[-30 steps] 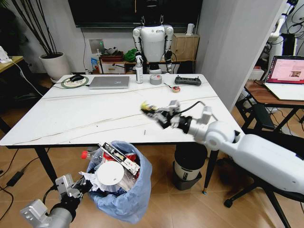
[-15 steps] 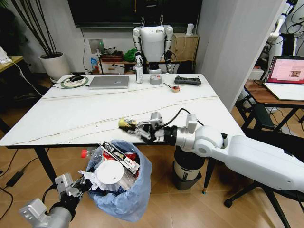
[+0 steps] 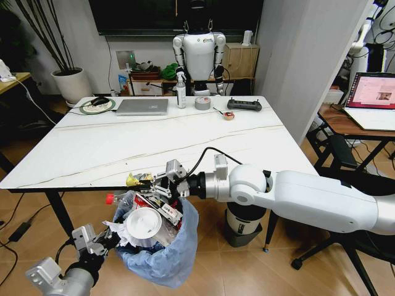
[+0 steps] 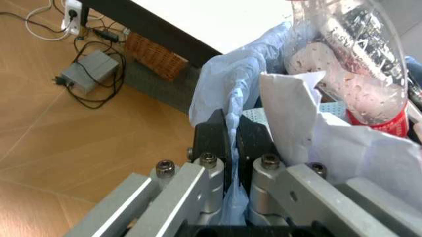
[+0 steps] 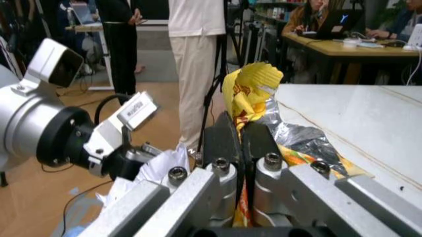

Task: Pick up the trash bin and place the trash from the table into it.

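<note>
Head view: right gripper [image 3: 150,182] pinching yellow wrapper [image 3: 132,180] over trash bin [image 3: 176,250]; left gripper [image 4: 232,143] clamping bag rim.

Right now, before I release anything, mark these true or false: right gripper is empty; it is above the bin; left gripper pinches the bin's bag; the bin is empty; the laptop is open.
1. The right gripper is empty. False: it is shut on a yellow wrapper.
2. The right gripper is over the trash bin. True.
3. The left gripper pinches the bin's blue bag. True.
4. The bin is empty. False: it holds a paper cup, a bottle and tissues.
5. The laptop on the table is open. False: it lies closed.
</note>
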### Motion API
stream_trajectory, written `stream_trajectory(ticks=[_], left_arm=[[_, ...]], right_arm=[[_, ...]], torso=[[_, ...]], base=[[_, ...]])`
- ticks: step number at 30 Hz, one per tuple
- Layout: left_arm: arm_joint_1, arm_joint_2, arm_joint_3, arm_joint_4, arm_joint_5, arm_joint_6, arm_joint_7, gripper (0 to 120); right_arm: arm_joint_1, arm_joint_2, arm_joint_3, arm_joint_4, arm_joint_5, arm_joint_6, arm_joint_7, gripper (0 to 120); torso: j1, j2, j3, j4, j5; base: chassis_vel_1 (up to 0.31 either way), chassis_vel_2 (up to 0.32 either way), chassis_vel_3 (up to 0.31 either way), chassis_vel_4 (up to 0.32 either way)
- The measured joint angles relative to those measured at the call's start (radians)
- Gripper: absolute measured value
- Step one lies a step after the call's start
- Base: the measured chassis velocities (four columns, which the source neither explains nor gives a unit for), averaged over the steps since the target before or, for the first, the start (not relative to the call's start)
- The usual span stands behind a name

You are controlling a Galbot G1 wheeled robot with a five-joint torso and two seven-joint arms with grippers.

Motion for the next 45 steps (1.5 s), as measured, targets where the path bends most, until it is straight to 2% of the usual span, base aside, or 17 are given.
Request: stream_trajectory(ticks=[12, 26, 30, 35, 38, 42, 45], left_arm=[[-0.013, -0.007, 0.016, 0.013, 0.004, 0.0, 0.0, 0], [-0.014, -0.004, 0.002, 0.013, -0.007, 0.001, -0.003, 0], [-0.014, -0.005, 0.002, 0.013, -0.007, 0.001, -0.004, 0], [-0.014, -0.006, -0.003, 0.011, -0.009, 0.001, -0.004, 0], [-0.014, -0.006, -0.006, 0.01, -0.01, 0.001, -0.004, 0], [-0.013, -0.005, -0.009, 0.009, -0.012, 0.001, -0.005, 0], [-0.013, -0.005, -0.01, 0.01, -0.013, 0.001, -0.005, 0]], right_arm=[[-0.016, 0.022, -0.033, -0.038, -0.025, 0.01, -0.015, 0], [-0.057, -0.009, -0.023, -0.017, -0.054, 0.027, -0.027, 0], [-0.06, -0.014, -0.02, -0.013, -0.055, 0.03, -0.032, 11], [-0.061, -0.02, -0.02, -0.006, -0.058, 0.033, -0.039, 32], [-0.061, -0.02, -0.02, -0.005, -0.058, 0.034, -0.039, 34], [-0.061, -0.015, -0.02, -0.006, -0.06, 0.035, -0.039, 46], [-0.063, -0.013, -0.02, -0.008, -0.062, 0.036, -0.039, 49]], torso=[[0.0, 0.0, 0.0, 0.0001, 0.0], [0.0, 0.0, 0.0, 0.0001, 0.0002], [0.0, 0.0, 0.0, 0.0, 0.0002], [0.0, 0.0, 0.0, 0.0, 0.0002], [0.0, 0.0, 0.0, 0.0001, 0.0002], [0.0, 0.0, 0.0, 0.0001, 0.0002], [0.0, 0.0, 0.0, 0.0001, 0.0001]], base=[[0.0, 0.0, 0.0, 0.0], [0.0, 0.0, 0.0, 0.0], [0.0, 0.0, 0.0, 0.0], [0.0, 0.0, 0.0, 0.0], [0.0, 0.0, 0.0, 0.0], [0.0, 0.0, 0.0, 0.0], [0.0, 0.0, 0.0, 0.0]])
